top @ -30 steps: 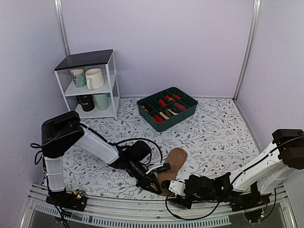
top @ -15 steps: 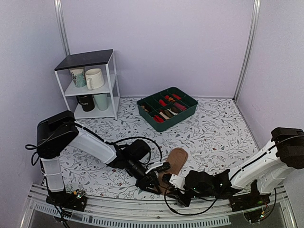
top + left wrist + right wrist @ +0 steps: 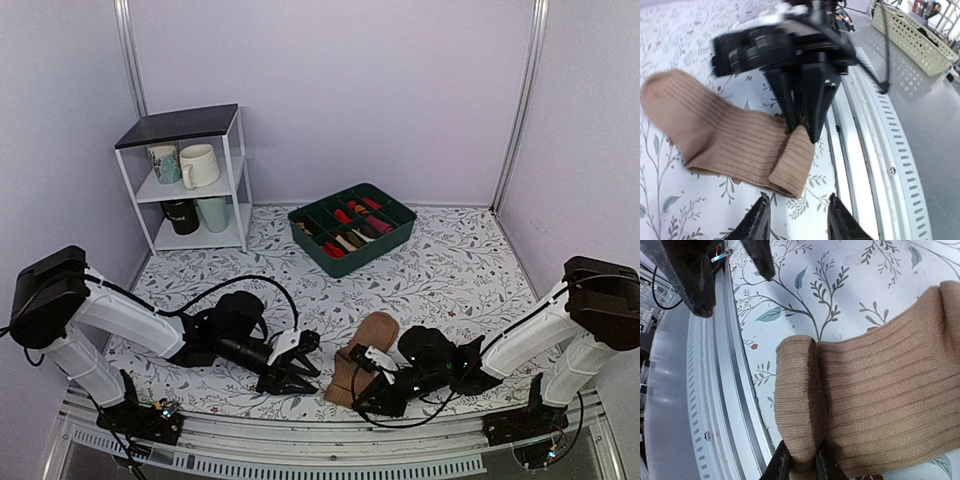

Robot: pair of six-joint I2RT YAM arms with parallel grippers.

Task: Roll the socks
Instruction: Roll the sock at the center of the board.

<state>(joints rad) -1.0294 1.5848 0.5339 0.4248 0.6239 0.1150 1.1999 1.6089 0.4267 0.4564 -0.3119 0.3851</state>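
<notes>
**A:** Starting at the near edge, what are we gripping?

**B:** Our right gripper (image 3: 801, 460) is pinching the socks (image 3: 880, 400) at their near end. Its jaws are sitting narrow on a short flap that is lying folded back over the rest. In the top view it is sitting low and centre, just above the metal rail (image 3: 330, 455).

**A:** And our left gripper (image 3: 298, 362)?

**B:** It is hanging just left of the socks, apart from them, with its jaws partly spread and nothing between them. Its own camera is showing the fold straight ahead, with the other arm's fingers (image 3: 815, 100) pressing down on it.

**A:** Which way are the socks lying?

**B:** Their long axis is running away from us, from the pinched fold at lower centre up and slightly right to a rounded end. We are judging that the roll is needing to travel along that line. The right arm is the nearer one, and the left is sitting beside the start.

**A:** How are they looking?

**B:** They are tan-brown, ribbed lengthwise and limp, lying flat on the flowered table (image 3: 450, 280). Only that first turn is showing, so we are reckoning the rolling is barely begun.

**A:** Farther back?

**B:** A green tray (image 3: 375, 252) of rolled pairs is sitting at centre, and a white shelf (image 3: 180, 125) with mugs (image 3: 200, 165) is standing upper left. Both are well apart from the socks.
</notes>
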